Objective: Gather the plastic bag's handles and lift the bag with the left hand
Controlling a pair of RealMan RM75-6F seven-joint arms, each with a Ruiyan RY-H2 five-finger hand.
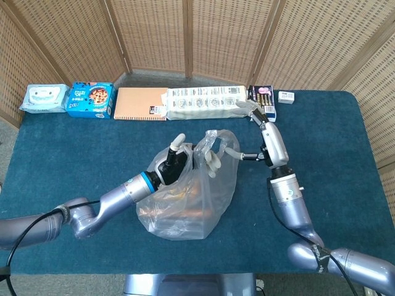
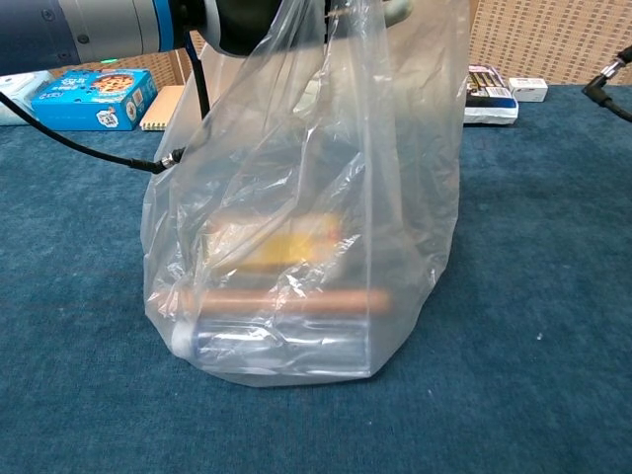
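Observation:
The clear plastic bag [image 1: 185, 200] stands on the blue table [image 1: 74, 148], its handles [image 1: 210, 143] bunched at the top. My left hand [image 1: 176, 161] grips those handles, with pale fingers hooked through them. In the chest view the same left hand [image 2: 262, 22] sits at the top edge, and the bag [image 2: 296, 227] hangs from it with its bottom resting on the cloth. Inside lie a yellow packet [image 2: 281, 242], a copper-coloured tube [image 2: 286, 301] and a clear container. My right hand [image 1: 248, 109] is raised to the right of the bag, its thumb reaching over the bag's right edge, with fingers loosely spread and holding nothing.
Along the table's back edge lie a wipes pack [image 1: 43, 97], a blue cookie box [image 1: 91, 99], an orange notebook [image 1: 141, 103], a long white pack [image 1: 203, 102], a dark box [image 1: 262, 98] and a small white box [image 1: 286, 95]. My right forearm [image 1: 278, 166] stands right of the bag.

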